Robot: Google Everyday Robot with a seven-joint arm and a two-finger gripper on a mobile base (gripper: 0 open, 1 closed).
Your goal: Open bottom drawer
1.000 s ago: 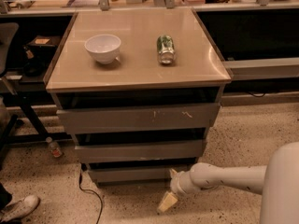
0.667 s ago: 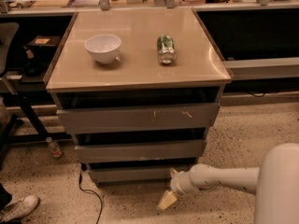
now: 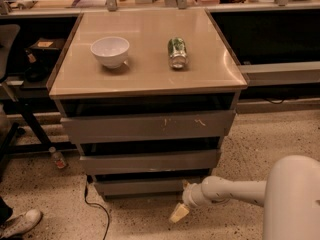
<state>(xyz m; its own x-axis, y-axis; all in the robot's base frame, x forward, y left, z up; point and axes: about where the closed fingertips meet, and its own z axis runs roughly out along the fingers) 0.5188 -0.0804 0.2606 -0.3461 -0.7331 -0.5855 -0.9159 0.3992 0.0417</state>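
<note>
Three drawer fronts are stacked in the cabinet [image 3: 150, 126] ahead of me. The bottom drawer [image 3: 142, 186] is the lowest and narrowest, just above the speckled floor [image 3: 280, 134]. It looks pushed in, with a dark gap showing above its front.

The gripper [image 3: 180, 210] is low, just off the bottom drawer's right-hand corner. Its pale yellowish tip angles down and left toward the floor. The gripper is fully open, and I cannot confirm contact with the drawer front.

The white arm [image 3: 235, 190] reaches in from the right, out of the large rounded white body [image 3: 295, 199] in the lower right corner.

On the cabinet's beige top, a white bowl [image 3: 110, 50] stands upright toward the left. A green can [image 3: 177, 52] lies on its side near the middle, well apart from the bowl.

On the floor to the left, a black cable [image 3: 95, 209] trails down from near the bottom drawer's left corner. A small bottle [image 3: 58, 158] stands beside a table leg, and a shoe [image 3: 20, 224] shows at the lower left edge.
</note>
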